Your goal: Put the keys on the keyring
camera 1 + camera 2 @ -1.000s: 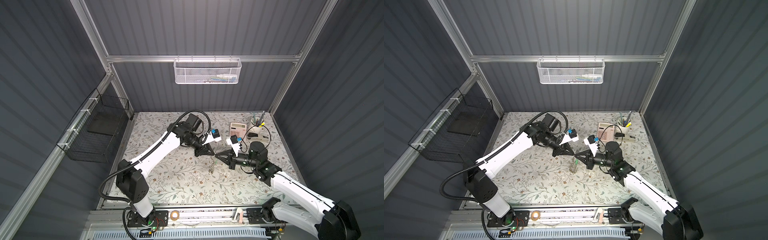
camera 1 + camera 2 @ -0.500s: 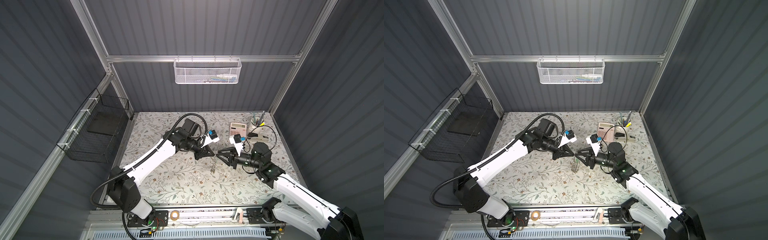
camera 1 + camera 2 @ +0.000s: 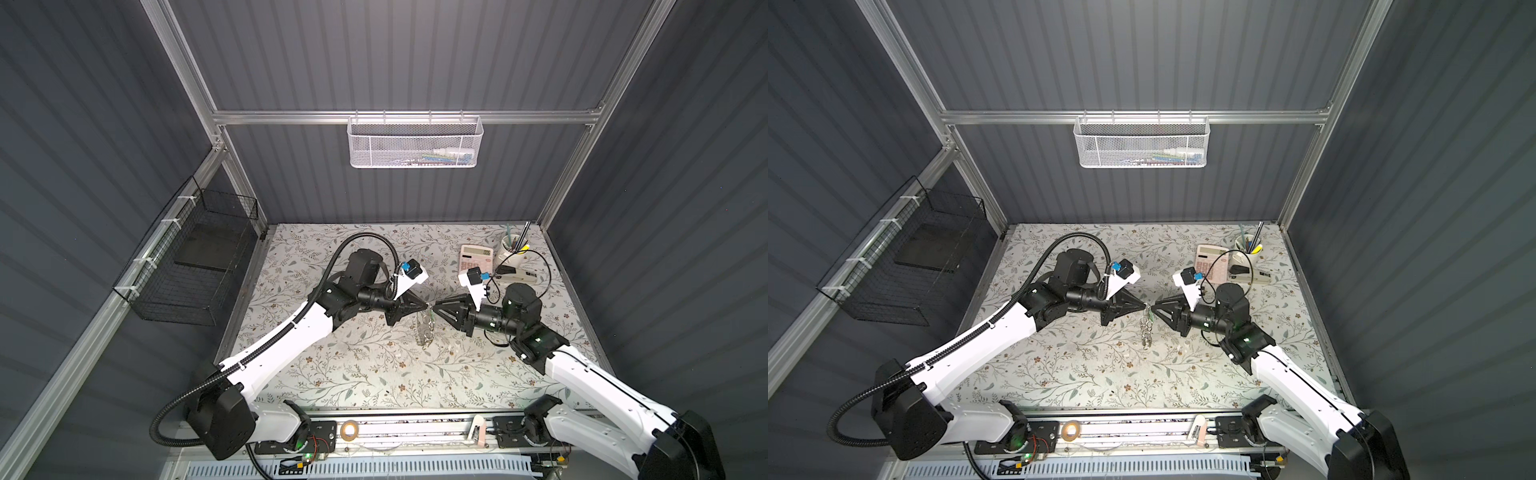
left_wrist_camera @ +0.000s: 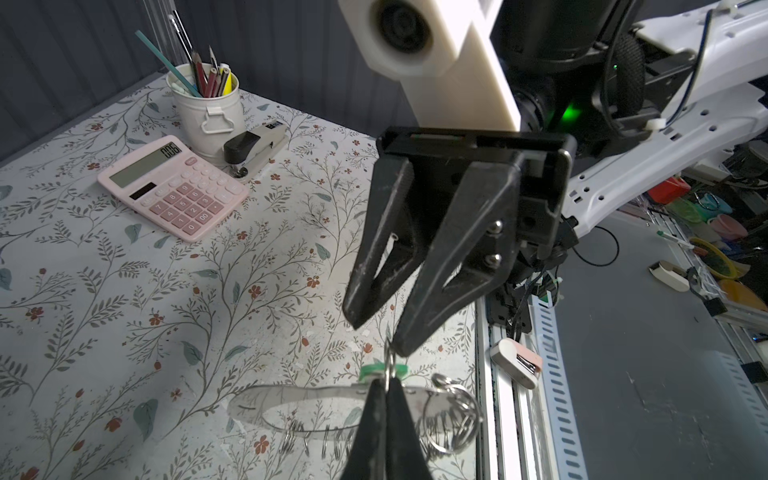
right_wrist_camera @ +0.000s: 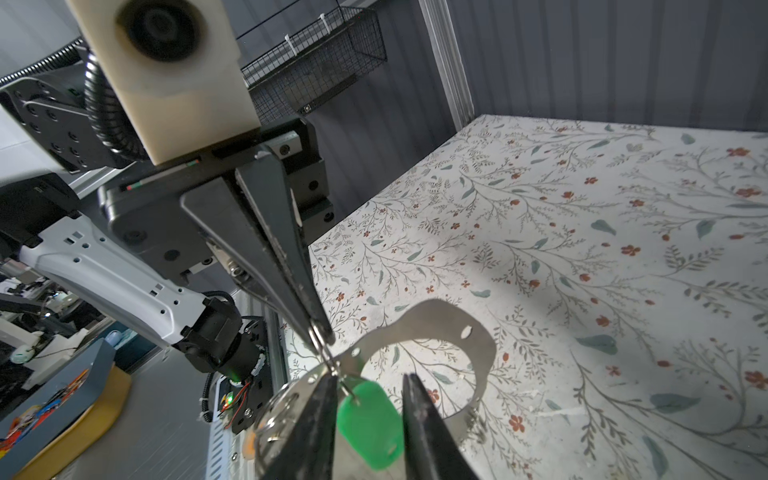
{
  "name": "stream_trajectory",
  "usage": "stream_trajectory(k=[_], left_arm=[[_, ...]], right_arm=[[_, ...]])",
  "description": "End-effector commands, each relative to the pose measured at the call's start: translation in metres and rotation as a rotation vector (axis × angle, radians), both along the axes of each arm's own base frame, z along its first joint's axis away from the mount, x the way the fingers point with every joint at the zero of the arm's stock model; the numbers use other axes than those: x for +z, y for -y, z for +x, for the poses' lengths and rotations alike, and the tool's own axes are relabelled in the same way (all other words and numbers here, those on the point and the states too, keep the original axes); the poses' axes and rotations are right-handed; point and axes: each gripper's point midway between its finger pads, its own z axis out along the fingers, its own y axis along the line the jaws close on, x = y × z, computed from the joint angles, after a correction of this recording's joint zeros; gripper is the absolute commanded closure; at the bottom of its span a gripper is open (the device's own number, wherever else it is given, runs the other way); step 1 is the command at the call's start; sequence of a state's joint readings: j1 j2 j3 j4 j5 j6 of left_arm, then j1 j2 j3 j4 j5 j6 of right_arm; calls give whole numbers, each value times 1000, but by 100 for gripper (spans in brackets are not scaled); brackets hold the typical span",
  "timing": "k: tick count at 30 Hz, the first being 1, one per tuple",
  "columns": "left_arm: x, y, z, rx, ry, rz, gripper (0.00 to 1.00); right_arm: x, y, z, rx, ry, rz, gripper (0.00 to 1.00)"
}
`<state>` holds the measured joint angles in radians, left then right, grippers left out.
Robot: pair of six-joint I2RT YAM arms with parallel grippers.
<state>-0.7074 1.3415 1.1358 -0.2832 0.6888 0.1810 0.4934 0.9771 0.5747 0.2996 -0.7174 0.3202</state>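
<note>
Both grippers meet above the middle of the floral table (image 3: 353,365). My left gripper (image 4: 386,384) (image 3: 427,307) (image 3: 1145,307) is shut on a thin wire ring. The key's green plastic head (image 5: 370,424) (image 4: 380,371) hangs from that ring; its blade is hidden. My right gripper (image 5: 369,376) (image 3: 435,309) (image 3: 1153,309) is open, with one finger on either side of the green head. The keyring (image 5: 453,320) (image 4: 299,397) (image 3: 426,332) is a flat silvery hoop fringed with small rings. It hangs below both tips, clear of the table.
A pink calculator (image 4: 174,187) (image 3: 476,257), a white pencil cup (image 4: 208,108) and a stapler (image 4: 255,145) stand at the back right. A black wire basket (image 3: 195,266) hangs on the left wall and a white mesh basket (image 3: 415,141) on the back wall.
The right gripper's jaws have parted from shut and now straddle the green head. The left arm's elbow has shifted, while its gripper stays shut at the same spot.
</note>
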Motion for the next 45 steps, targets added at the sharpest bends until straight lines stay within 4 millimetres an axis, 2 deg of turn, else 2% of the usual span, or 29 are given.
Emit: stream_trajectory(k=[1,8,13,19,27,33,40,43,45], left_arm=[[23,3,2,20,37,-89,100],[29,1,7,87,49,-164,100],[43,-3,10,143,62,-270,100],[63,-3,4,157,61,-412,100],[74,8,-9,117,63,-504,100],[69,17,-13,84,34,-560,100],[57,23,-11,82,21,-545,100],[51,21,-8,110,32,-532,100],[45,19,-5,134,37,-519,100]], right_arm=[[16,-3,-2,30,37,30,80],[17,-3,-2,33,34,31,100],[16,-4,-2,38,31,30,100],[14,-6,-2,44,22,25,100],[10,-8,0,53,9,13,100],[7,-11,1,55,-2,7,100],[6,-9,4,31,-4,-1,100],[5,-6,6,5,1,-9,92],[3,-3,11,-27,0,-23,91]])
